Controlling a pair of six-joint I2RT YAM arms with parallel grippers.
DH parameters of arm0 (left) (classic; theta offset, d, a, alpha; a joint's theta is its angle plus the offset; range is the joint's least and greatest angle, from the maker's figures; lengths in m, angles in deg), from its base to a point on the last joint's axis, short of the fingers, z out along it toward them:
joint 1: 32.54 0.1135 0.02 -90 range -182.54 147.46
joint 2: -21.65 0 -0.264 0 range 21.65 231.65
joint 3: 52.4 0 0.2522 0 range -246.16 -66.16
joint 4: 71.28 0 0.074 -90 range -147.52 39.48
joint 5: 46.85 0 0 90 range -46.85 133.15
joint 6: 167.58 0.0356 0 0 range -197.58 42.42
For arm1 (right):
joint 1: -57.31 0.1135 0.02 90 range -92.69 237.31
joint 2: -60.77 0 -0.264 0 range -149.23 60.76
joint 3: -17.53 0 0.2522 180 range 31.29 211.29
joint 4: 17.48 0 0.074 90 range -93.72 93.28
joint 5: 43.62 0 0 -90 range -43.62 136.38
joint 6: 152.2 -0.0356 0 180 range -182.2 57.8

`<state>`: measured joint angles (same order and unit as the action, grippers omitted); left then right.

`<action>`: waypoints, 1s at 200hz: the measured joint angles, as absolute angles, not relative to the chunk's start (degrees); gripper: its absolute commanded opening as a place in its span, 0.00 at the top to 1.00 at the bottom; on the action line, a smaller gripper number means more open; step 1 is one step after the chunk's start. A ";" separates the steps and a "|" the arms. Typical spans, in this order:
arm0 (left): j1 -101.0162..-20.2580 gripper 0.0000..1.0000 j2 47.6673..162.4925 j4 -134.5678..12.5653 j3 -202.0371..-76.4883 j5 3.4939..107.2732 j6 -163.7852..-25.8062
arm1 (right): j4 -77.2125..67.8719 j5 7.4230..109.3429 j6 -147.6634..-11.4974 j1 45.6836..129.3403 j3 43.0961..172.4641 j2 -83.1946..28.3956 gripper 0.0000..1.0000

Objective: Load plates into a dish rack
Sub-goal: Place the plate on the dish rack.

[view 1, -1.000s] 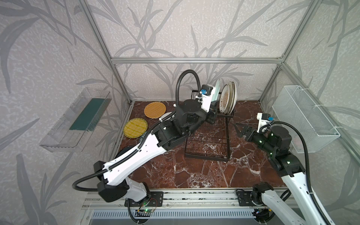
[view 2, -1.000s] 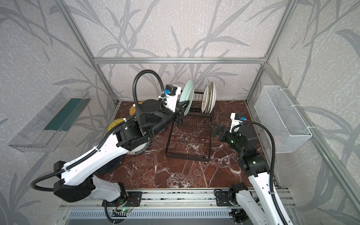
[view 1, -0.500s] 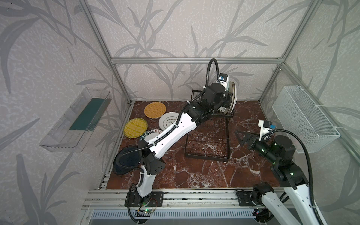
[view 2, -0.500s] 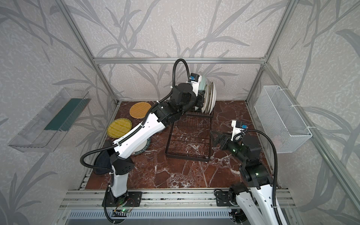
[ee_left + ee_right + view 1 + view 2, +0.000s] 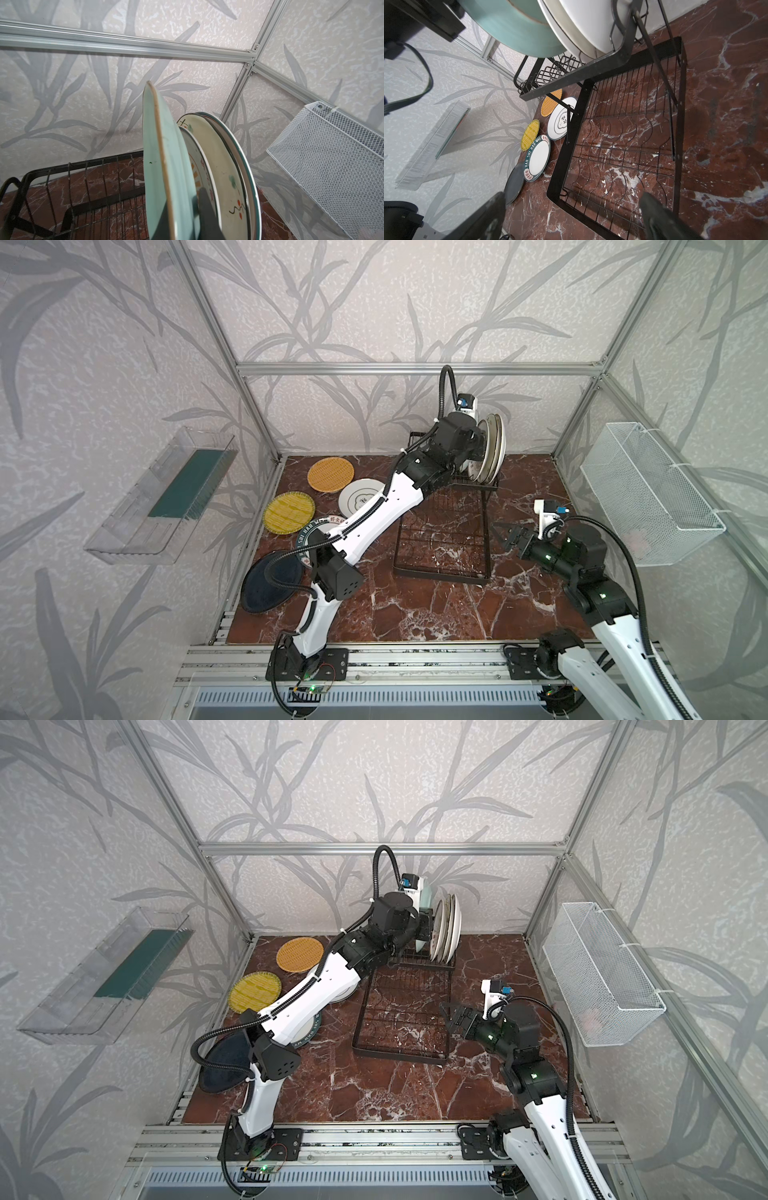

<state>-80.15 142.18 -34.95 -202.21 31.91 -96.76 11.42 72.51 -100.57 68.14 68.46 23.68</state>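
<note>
The black wire dish rack [image 5: 436,574] [image 5: 399,1052] stands mid-table, with three plates [image 5: 494,448] [image 5: 220,166] upright in its back slot row. My left gripper [image 5: 184,199] [image 5: 422,928] is shut on a pale teal plate [image 5: 158,155] [image 5: 426,898], held on edge just left of those plates. Whether its lower rim sits in a slot I cannot tell. My right gripper [image 5: 573,199] [image 5: 509,535] hangs open and empty to the right of the rack tray. Orange woven [image 5: 331,475], yellow woven [image 5: 289,513], white emblem [image 5: 359,499], green-rimmed [image 5: 538,159] and black [image 5: 270,587] plates lie flat at left.
A white mesh basket [image 5: 648,493] hangs on the right wall and a clear plastic bin [image 5: 162,497] on the left wall. My left arm stretches over the plates on the table. The back wall is close behind the rack.
My left arm has swung down and back, carrying the teal plate from left of the rack to its slot row. The right gripper has sunk slightly beside the rack.
</note>
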 measured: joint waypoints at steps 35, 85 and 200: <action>-80.22 1.00 142.18 -37.51 -202.21 32.26 -97.69 | 10.48 73.04 -101.42 68.14 68.17 23.18 0.01; -80.22 1.00 142.64 -37.84 -202.21 32.19 -98.90 | 9.80 73.04 -101.42 68.14 68.17 22.83 0.01; -80.42 1.00 145.63 -37.77 -202.21 29.99 -99.51 | 9.84 73.04 -101.37 68.14 68.20 22.70 0.01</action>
<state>-80.42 145.63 -37.77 -202.21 29.99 -99.51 9.84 73.04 -101.37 68.14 68.20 22.70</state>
